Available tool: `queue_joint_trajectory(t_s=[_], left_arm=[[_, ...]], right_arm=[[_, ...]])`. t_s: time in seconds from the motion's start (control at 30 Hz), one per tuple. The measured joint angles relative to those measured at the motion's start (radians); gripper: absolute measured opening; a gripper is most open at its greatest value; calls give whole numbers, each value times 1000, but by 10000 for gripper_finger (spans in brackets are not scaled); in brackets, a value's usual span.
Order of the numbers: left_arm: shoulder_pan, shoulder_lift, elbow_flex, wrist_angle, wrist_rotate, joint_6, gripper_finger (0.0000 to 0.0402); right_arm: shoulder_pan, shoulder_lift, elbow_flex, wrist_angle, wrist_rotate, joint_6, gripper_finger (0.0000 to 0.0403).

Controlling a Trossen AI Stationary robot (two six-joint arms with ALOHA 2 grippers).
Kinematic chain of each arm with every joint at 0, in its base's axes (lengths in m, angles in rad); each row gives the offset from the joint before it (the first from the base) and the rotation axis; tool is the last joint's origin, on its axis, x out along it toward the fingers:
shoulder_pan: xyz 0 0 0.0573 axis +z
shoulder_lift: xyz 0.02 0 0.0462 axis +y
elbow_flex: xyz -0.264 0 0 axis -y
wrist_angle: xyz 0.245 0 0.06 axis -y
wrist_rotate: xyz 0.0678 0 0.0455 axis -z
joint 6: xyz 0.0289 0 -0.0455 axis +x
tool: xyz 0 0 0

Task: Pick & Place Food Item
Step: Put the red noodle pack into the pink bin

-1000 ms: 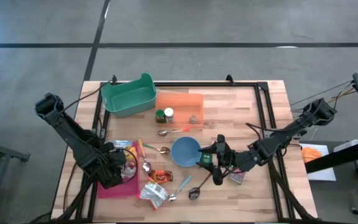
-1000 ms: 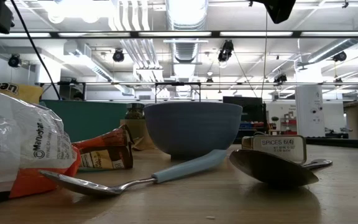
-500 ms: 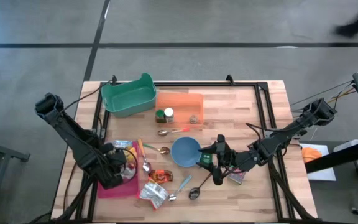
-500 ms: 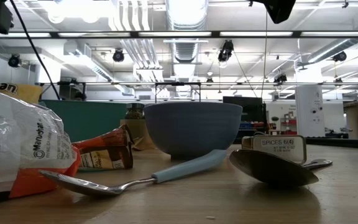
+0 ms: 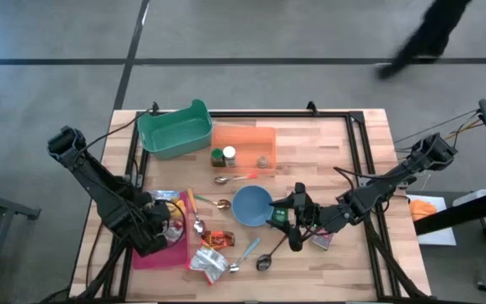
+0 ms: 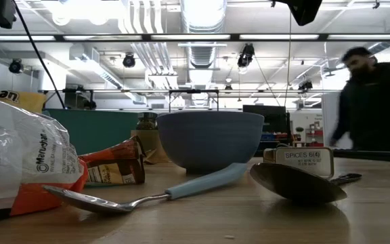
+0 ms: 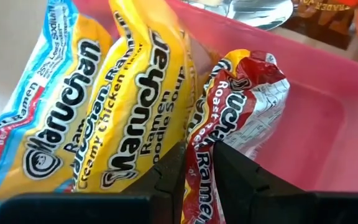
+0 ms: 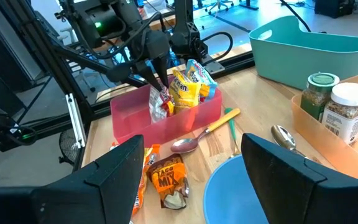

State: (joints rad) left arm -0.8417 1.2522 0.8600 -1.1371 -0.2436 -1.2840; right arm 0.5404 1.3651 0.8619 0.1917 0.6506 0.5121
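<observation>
A pink bin (image 5: pixel 153 253) stands at the table's front left and holds upright ramen packets: two yellow ones (image 7: pixel 135 106) and a red-and-silver one (image 7: pixel 247 93). My left gripper (image 5: pixel 169 222) hangs over the bin pointing down, shut on the red packet (image 8: pixel 161 104). My right gripper (image 5: pixel 288 221) waits open beside the blue bowl (image 5: pixel 251 205), nearly level, with nothing between its fingers (image 8: pixel 120 171). My left gripper pinches the red ramen packet's upper edge (image 7: pixel 199 163) between its two fingers (image 7: pixel 169 177), coming from above and pointing down. The packet hangs below the fingers, crumpled, its lower part inside the pink bin next to the yellow packets. Whether it touches the bin's floor I cannot tell.
A teal bin (image 5: pixel 174 131) and an orange tray (image 5: pixel 243 145) with spice jars stand at the back. Spoons and food packets (image 5: pixel 209 260) lie between the pink bin and the bowl. A spice tin (image 6: pixel 302 159) lies near the right gripper. A person (image 6: pixel 374 102) moves beyond the table.
A person has walked past beyond the table's far edge, from right toward left. The arms and the things on the table stand as before.
</observation>
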Motion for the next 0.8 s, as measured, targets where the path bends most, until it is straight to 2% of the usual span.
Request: queue_joint_trajectory(t_s=[0.27,0.47,0.8], left_arm=[[0,1,0,-19,-35,12,80],[-1,1,0,-24,-105,23,80],[0,1,0,-28,-108,30,80]], right_arm=[[0,0,0,0,0,0,265],[0,0,0,0,0,0,265],[0,0,0,0,0,0,265]])
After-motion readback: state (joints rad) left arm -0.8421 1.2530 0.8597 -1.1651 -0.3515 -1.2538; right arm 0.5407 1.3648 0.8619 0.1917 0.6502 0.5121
